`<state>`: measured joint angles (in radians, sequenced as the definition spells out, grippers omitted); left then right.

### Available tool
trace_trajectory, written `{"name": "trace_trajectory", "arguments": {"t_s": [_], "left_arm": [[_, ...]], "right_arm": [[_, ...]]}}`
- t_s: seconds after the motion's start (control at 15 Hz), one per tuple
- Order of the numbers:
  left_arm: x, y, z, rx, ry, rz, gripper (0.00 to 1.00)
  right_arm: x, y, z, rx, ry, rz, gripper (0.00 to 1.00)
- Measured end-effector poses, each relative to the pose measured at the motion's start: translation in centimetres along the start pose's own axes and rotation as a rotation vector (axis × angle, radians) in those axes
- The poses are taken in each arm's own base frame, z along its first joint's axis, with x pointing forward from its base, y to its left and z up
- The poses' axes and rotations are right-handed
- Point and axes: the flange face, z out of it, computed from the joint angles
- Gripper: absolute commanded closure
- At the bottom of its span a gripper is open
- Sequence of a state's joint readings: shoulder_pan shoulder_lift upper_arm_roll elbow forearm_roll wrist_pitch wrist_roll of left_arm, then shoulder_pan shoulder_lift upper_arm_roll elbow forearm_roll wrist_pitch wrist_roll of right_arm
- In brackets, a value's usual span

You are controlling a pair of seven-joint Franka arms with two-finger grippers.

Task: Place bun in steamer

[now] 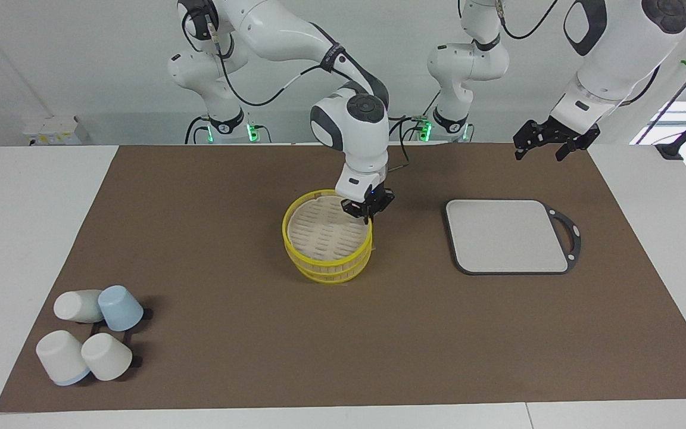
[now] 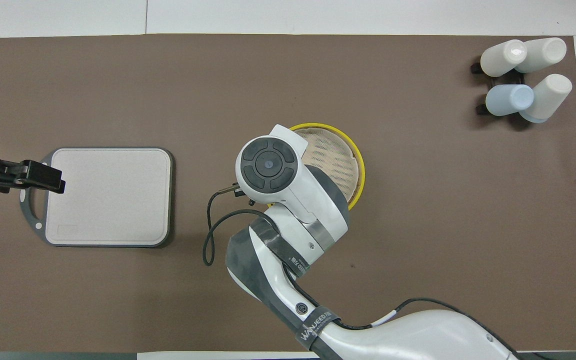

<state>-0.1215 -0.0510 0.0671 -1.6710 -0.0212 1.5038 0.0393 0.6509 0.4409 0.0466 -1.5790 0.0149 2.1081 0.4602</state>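
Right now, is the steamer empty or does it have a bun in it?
Looks empty: the steamer shows bare slats, though the right claw hides one edge.

Right arm (image 2: 288, 200) comes in from the bottom and its wrist covers the robot-side edge of the steamer (image 2: 355, 165); its fingers are hidden. The steamer's slatted floor shows on the uncovered part. Left gripper (image 2: 43, 177) hangs over the handle end of the grey board (image 2: 113, 200). Four cups (image 2: 525, 77) are clustered at the right arm's end, farther from the robots than the steamer.
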Motion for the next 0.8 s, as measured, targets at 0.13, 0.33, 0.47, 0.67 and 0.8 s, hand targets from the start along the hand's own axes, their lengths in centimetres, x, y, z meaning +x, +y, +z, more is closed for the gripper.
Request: {"name": "trace_trajectory", "arguments": {"t_s": [0.13, 0.33, 0.47, 0.67, 0.8], "left_arm": [[0.1, 0.0, -0.3, 0.0, 0.005, 0.002, 0.0], [0.0, 0.2, -0.7, 0.001, 0.014, 0.007, 0.0], [0.0, 0.3, -0.9, 0.002, 0.018, 0.009, 0.0], [0.0, 0.3, -0.9, 0.002, 0.019, 0.009, 0.0], [0.0, 0.3, -0.9, 0.002, 0.02, 0.009, 0.0]], "right_arm": [[-0.1, -0.3, 0.0, 0.003, 0.002, 0.002, 1.0], [-0.7, -0.7, 0.5, 0.003, -0.007, 0.042, 1.0], [-0.9, -0.7, 0.7, 0.004, -0.005, 0.047, 1.0], [-1.1, -0.6, 0.7, 0.005, -0.002, 0.047, 0.3], [-1.4, -0.6, 1.1, 0.002, -0.012, 0.05, 0.0]]}}
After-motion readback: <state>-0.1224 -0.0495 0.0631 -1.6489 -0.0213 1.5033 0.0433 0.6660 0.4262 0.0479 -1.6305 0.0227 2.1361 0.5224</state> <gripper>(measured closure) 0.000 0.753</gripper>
